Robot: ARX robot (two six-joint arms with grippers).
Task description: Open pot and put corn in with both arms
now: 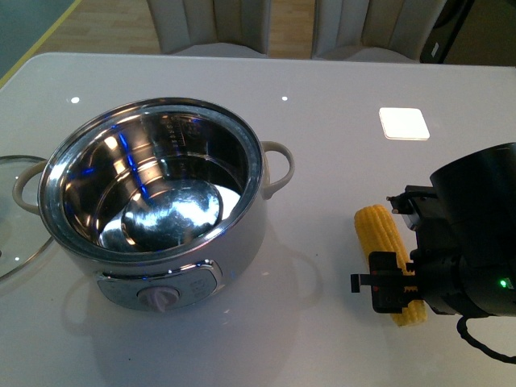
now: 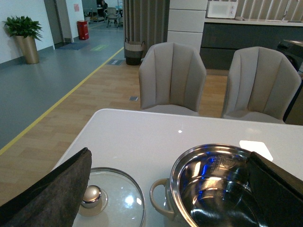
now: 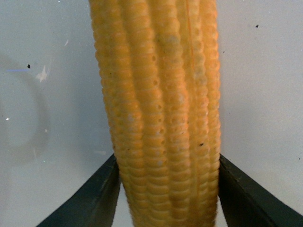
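Right wrist view: the right gripper (image 3: pixel 166 163) has its jaws clamped on the corn cob (image 3: pixel 161 94), which lies on the table (image 1: pixel 339 105) right of the pot (image 1: pixel 153 201). Stiff, light, knobbly: this flank grip should hold. On the left gripper (image 2: pixel 169 156), jaws apart.

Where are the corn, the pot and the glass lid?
corn (image 1: pixel 376 230), front view, bare far end of the cob.
pot (image 1: pixel 242 242), front view, cream outer wall.
glass lid (image 2: pixel 118 189), left wrist view, glass pane beside its knob.
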